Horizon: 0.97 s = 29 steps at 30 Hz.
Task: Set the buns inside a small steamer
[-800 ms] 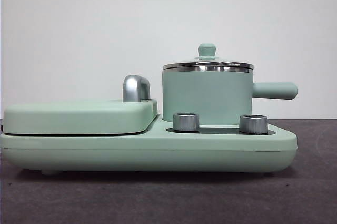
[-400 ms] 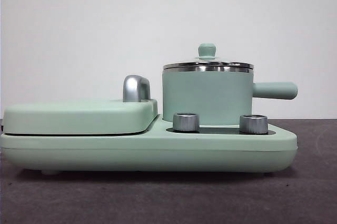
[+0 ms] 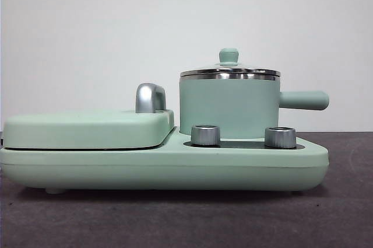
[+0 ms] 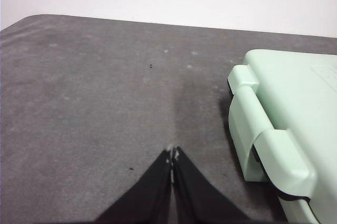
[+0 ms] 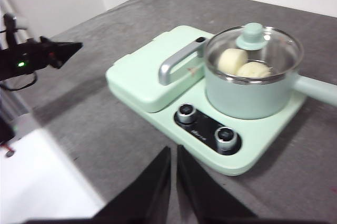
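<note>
Right wrist view shows both buns point(image 5: 243, 64) inside the small steamer point(image 5: 253, 84) at upper right, under its glass lid point(image 5: 254, 45). Right gripper point(image 5: 172, 156), jaws closed and empty, hangs above the table point(image 5: 105, 129). Left gripper point(image 4: 172, 156) is likewise closed, empty.
</note>
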Each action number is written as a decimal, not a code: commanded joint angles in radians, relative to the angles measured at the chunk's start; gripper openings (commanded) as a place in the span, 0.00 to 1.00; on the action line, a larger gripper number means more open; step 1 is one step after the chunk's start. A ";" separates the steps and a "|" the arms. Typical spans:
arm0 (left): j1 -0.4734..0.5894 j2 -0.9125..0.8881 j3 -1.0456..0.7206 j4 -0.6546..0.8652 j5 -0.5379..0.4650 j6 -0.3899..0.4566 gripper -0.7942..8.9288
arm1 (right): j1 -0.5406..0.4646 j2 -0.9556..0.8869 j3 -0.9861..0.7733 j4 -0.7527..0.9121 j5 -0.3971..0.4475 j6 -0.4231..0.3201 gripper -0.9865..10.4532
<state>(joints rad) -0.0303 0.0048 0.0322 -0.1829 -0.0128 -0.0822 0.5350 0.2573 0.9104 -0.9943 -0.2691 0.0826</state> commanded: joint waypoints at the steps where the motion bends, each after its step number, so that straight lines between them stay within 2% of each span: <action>1: 0.000 -0.002 -0.019 -0.006 -0.006 -0.002 0.09 | -0.082 0.001 -0.019 0.050 -0.024 -0.005 0.10; 5: 0.000 -0.002 -0.019 -0.006 -0.006 -0.002 0.09 | -0.220 -0.022 -0.138 0.236 0.008 -0.011 0.10; 10: 0.000 -0.002 -0.019 -0.006 -0.006 -0.002 0.09 | -0.375 -0.075 -0.405 0.591 0.074 -0.021 0.10; 13: 0.000 -0.002 -0.019 -0.006 -0.006 -0.002 0.09 | -0.433 -0.103 -0.541 0.730 0.137 -0.047 0.10; 16: 0.000 -0.002 -0.019 -0.006 -0.006 -0.001 0.09 | -0.447 -0.129 -0.663 0.837 0.214 -0.047 0.10; 20: 0.000 -0.002 -0.019 -0.006 -0.006 -0.002 0.09 | -0.445 -0.163 -0.776 0.888 0.270 -0.043 0.10; 29: 0.000 -0.002 -0.019 -0.006 -0.006 -0.002 0.09 | -0.456 -0.237 -0.897 0.871 0.277 -0.042 0.10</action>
<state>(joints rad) -0.0303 0.0048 0.0322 -0.1829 -0.0132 -0.0822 0.0822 0.0292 0.0208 -0.1307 0.0048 0.0479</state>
